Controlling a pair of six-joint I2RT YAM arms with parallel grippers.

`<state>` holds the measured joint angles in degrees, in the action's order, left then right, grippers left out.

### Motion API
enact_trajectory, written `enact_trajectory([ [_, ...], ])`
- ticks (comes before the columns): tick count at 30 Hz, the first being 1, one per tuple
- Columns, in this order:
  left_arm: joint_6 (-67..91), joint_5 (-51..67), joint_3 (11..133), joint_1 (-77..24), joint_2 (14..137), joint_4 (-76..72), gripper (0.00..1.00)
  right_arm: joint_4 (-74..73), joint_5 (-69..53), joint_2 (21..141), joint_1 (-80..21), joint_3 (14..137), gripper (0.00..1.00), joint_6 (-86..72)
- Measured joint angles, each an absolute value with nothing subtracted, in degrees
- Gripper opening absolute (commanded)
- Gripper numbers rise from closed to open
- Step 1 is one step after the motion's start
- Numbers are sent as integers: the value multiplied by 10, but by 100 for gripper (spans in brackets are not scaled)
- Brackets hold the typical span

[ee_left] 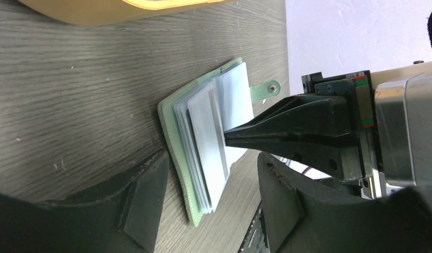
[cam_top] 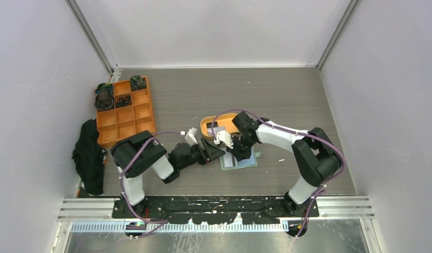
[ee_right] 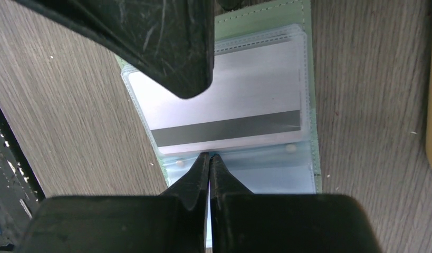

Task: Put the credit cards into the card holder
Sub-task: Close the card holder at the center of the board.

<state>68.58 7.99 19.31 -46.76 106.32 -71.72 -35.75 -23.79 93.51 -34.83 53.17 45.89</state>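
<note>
The sage-green card holder (cam_top: 246, 162) lies open on the table, its clear sleeves up; it also shows in the left wrist view (ee_left: 174, 132) and the right wrist view (ee_right: 256, 15). A grey card with a dark stripe (ee_right: 229, 100) sits in a sleeve. My right gripper (ee_right: 209, 155) is shut, with its tips against that card's right edge; it also shows in the left wrist view (ee_left: 228, 136). My left gripper (ee_left: 213, 203) is open, its fingers at the holder's left edge. Another dark card (cam_top: 212, 126) lies in the orange oval tray (cam_top: 228, 120).
An orange grid organiser (cam_top: 124, 113) with dark items in its far cells stands at the back left. A black cloth (cam_top: 89, 155) lies at the table's left edge. The oval tray is just behind both grippers.
</note>
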Motion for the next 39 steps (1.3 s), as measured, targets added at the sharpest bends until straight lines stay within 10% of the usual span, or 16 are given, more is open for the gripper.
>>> enact_trajectory([
  [39,700,90,231,-503,1144,-770,0,-410,-240,947,-334,554,14,448],
])
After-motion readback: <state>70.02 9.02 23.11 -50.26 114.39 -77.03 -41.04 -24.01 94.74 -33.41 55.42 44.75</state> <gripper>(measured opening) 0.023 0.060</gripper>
